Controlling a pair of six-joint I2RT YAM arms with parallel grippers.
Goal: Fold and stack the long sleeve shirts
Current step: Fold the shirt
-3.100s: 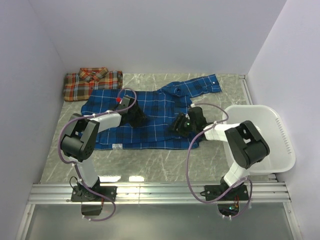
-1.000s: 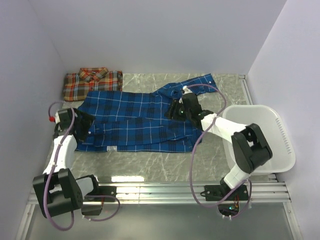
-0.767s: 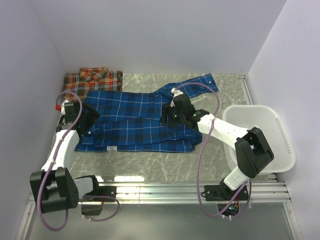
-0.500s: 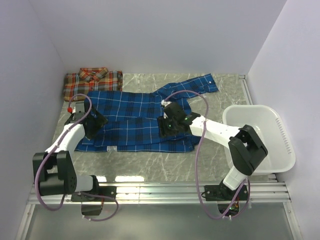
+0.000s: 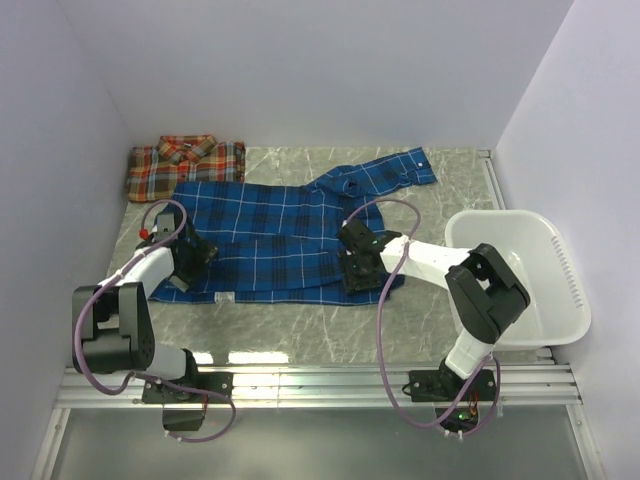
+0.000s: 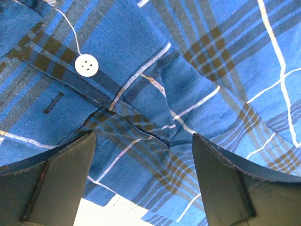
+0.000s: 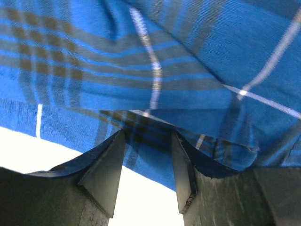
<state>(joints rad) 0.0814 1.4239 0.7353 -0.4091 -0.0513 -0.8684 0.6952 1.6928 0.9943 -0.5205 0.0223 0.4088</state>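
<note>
Bracketing the near hem of the blue shirt (image 5: 270, 235), laid flat on the table (image 5: 300, 335), the left gripper (image 6: 141, 160) stands spread wide and the right gripper (image 7: 148, 160) half-closed around cloth, grip uncertain, apparently to fold it toward the folded red-orange shirt (image 5: 185, 165) at far left.

A white plastic basket (image 5: 572, 290) is set at the right side of the tabletop (image 5: 300, 325). Its outer wall is pierced by a row of narrow slots, and its corners are rounded. The tabletop is finished in a grey marble pattern with pale veins. Aluminium rails (image 5: 330, 385) are laid from side to side along its near edge. The space is closed in on three sides by plain pale walls (image 5: 300, 70). Bright patches of light are reflected on the tabletop just beyond the rails.
</note>
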